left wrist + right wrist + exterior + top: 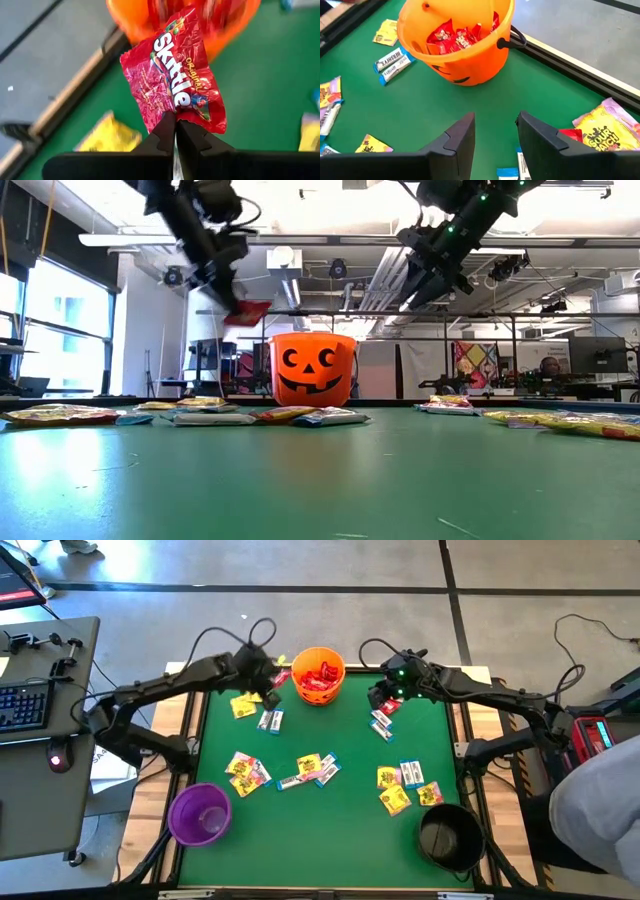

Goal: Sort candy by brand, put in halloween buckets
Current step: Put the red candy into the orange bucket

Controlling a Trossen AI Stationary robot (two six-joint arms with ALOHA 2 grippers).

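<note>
Candy in hand: one red Skittles packet [175, 80], pinched by its lower edge between the pressed-together fingers of the left gripper [175, 132], hanging in the air just beside the orange bucket [318, 676] at the far edge of the table [340, 740].
Feel of the packet: judged light, thin and crinkly; the foil wrapper looks slick and bends easily, so it may swing or slip from a shallow pinch.
Where to take hold: a flat edge or corner seam seems the best place, as the packet is too limp to be gripped across its middle.
Orange bucket contents: several red packets already inside.
Right gripper [495, 135]: fingers spread apart and holding nothing, hovering above the green table near the orange bucket, with a red packet and a yellow packet [605, 130] lying close by.
Loose candy: yellow, red and white-blue packets scattered flat over the table.
Other buckets: purple bucket [199, 813] at the near left corner, black bucket [449, 834] at the near right corner.
</note>
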